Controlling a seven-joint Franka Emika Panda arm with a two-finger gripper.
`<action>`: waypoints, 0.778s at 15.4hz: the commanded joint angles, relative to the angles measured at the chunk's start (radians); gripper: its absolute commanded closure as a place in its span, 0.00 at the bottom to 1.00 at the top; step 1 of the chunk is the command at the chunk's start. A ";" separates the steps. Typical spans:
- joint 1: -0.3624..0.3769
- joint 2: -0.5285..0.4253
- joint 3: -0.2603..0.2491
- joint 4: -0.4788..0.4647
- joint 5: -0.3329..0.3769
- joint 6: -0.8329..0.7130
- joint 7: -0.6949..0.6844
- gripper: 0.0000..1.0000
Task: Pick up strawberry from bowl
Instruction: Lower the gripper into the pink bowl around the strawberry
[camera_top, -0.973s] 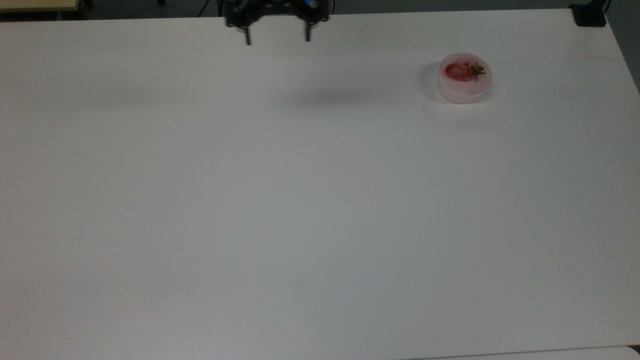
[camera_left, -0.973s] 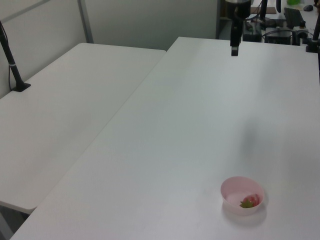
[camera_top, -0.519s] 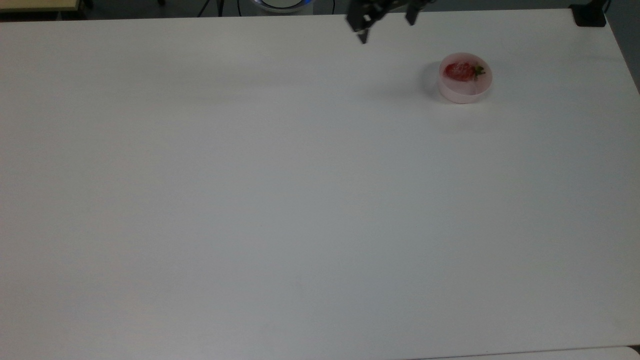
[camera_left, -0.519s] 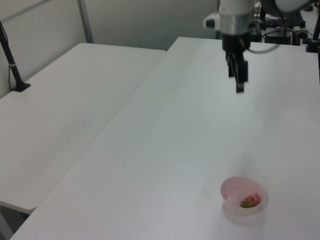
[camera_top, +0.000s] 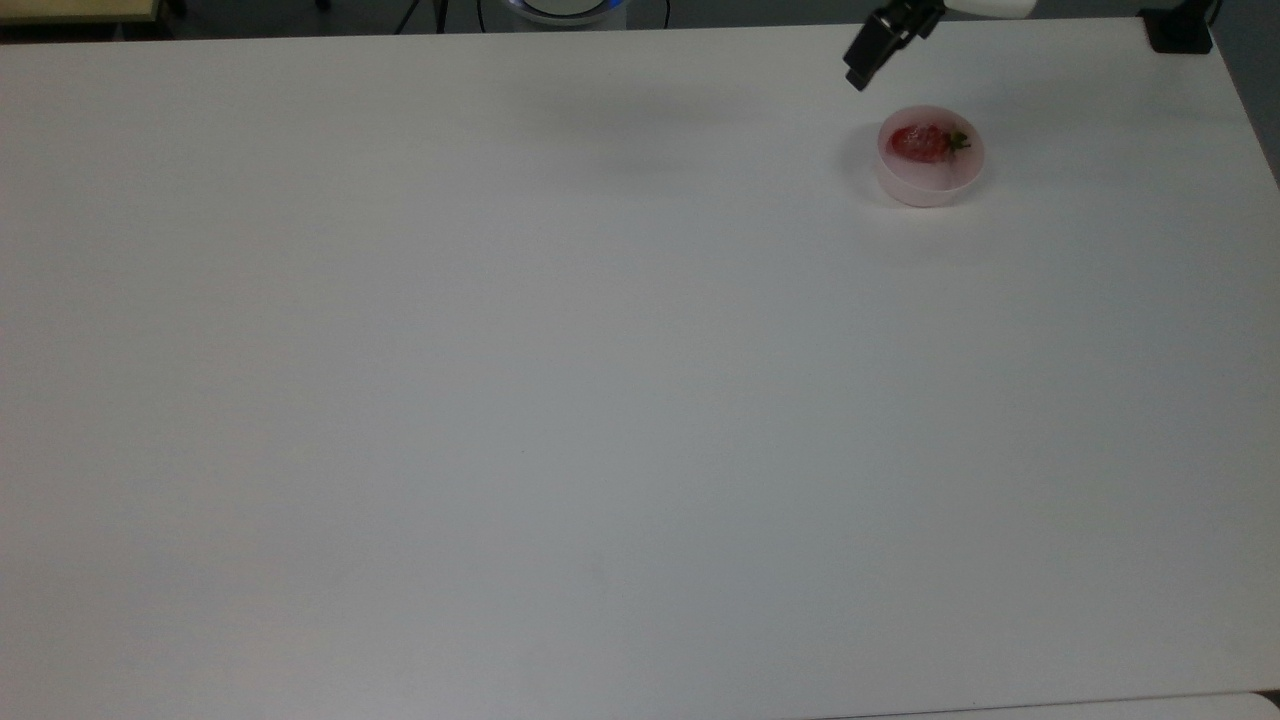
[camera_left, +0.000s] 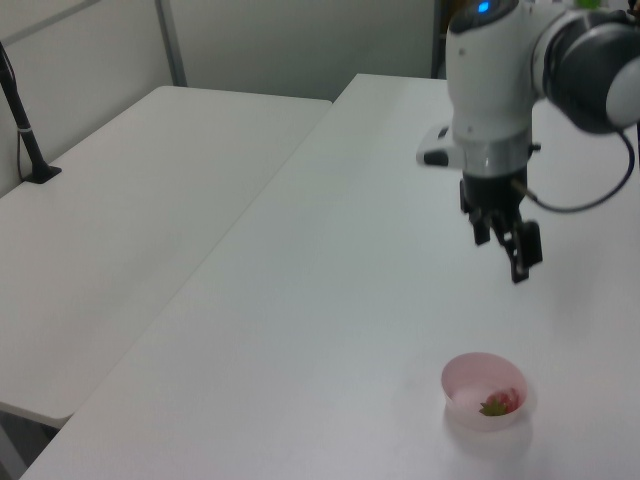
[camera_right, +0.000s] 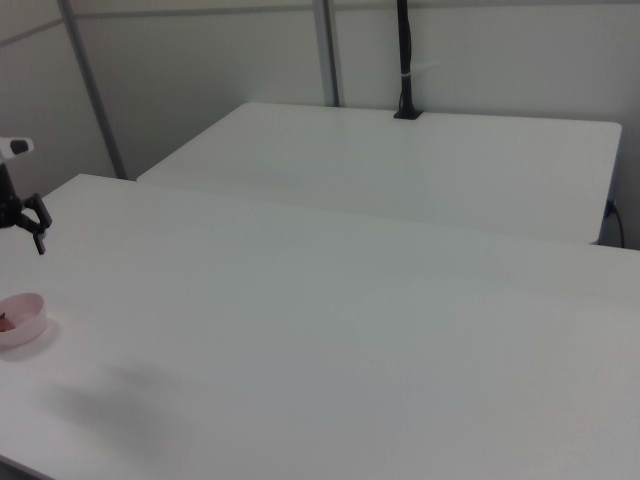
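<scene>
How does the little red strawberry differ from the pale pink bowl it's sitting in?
The glossy red strawberry with a green cap is deep red; the round translucent plastic bowl is pale pink. The strawberry is far smaller and lies inside, while the bowl stands open on the white table. Both are reddish.

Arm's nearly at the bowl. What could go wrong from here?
1. The bowl looks light with low sides; a finger clipping its rim on descent may shove or tip it.
2. The strawberry lies on its side against the wall nearest the gripper, leaving little room there for a finger.
3. It looks glossy and tapered, so it may squirt out of a pinch.
</scene>
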 joint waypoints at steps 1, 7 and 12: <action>0.057 0.061 -0.010 -0.032 0.018 0.098 -0.032 0.01; 0.094 0.150 0.024 -0.029 0.014 0.159 -0.031 0.16; 0.094 0.179 0.033 -0.028 0.014 0.182 -0.023 0.18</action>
